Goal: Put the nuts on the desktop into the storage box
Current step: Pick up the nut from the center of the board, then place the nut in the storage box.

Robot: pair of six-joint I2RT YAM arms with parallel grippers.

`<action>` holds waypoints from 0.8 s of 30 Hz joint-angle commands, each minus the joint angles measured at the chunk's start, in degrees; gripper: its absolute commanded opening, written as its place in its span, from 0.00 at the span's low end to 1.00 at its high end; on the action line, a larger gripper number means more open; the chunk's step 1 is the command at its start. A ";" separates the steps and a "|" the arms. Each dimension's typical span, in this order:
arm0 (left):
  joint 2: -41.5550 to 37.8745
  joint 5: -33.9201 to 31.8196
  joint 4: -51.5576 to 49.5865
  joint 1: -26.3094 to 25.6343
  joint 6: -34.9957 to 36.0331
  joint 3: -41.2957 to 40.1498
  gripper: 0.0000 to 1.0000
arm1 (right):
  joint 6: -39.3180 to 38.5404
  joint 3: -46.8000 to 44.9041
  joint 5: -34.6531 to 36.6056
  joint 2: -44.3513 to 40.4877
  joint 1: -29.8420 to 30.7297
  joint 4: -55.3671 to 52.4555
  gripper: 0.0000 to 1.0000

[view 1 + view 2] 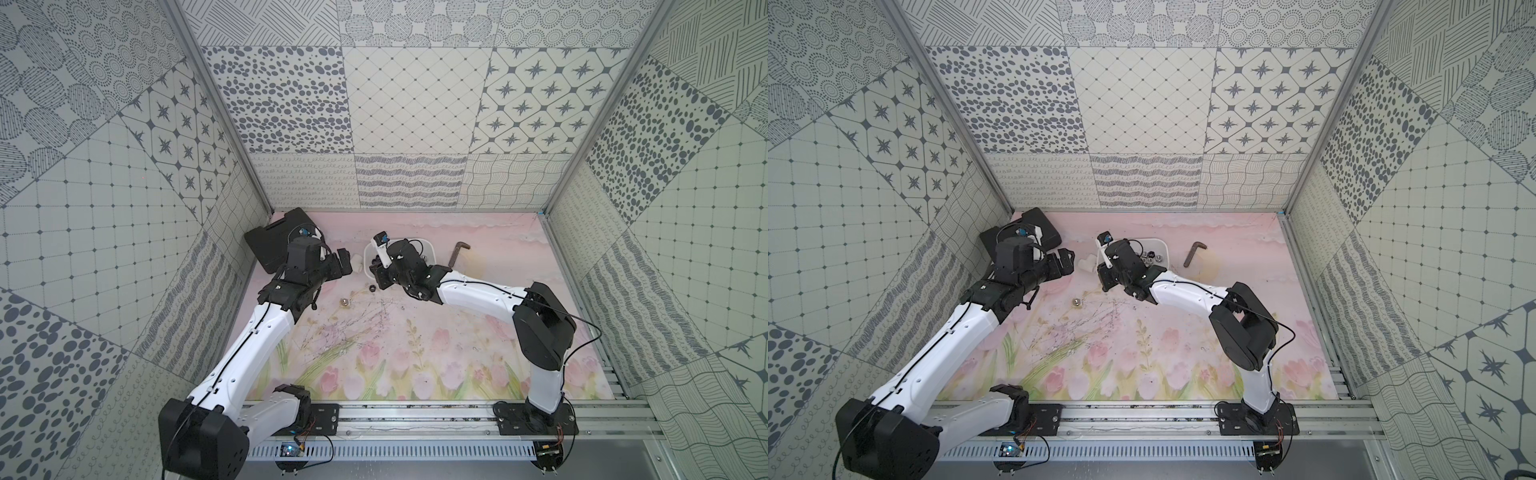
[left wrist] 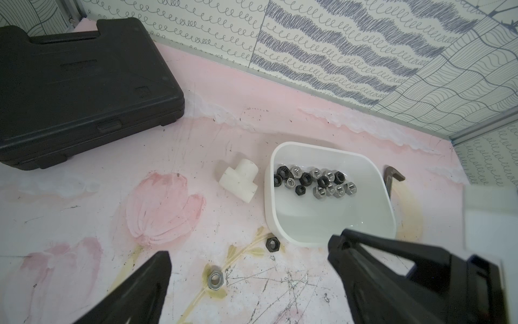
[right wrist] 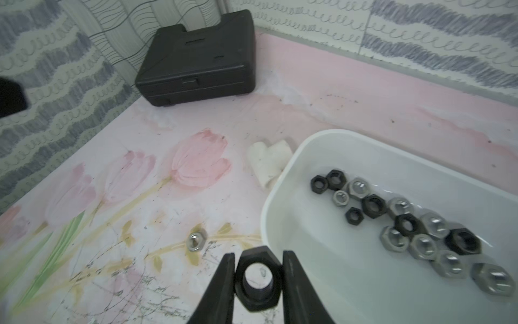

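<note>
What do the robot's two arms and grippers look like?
The left arm and right arm have white shells and black joints. A thin black cable runs along each. The left gripper and right gripper are black, with two tapered fingers each.

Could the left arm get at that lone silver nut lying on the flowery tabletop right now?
Probably yes. The left gripper is open above the desktop, and the silver nut lies alone close below it, with nothing touching it or standing between.
</note>
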 commanded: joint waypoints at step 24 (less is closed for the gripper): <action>0.00 -0.24 -0.62 -0.07 0.26 -0.53 0.99 | -2.77 28.03 5.47 25.92 -6.59 -15.44 0.18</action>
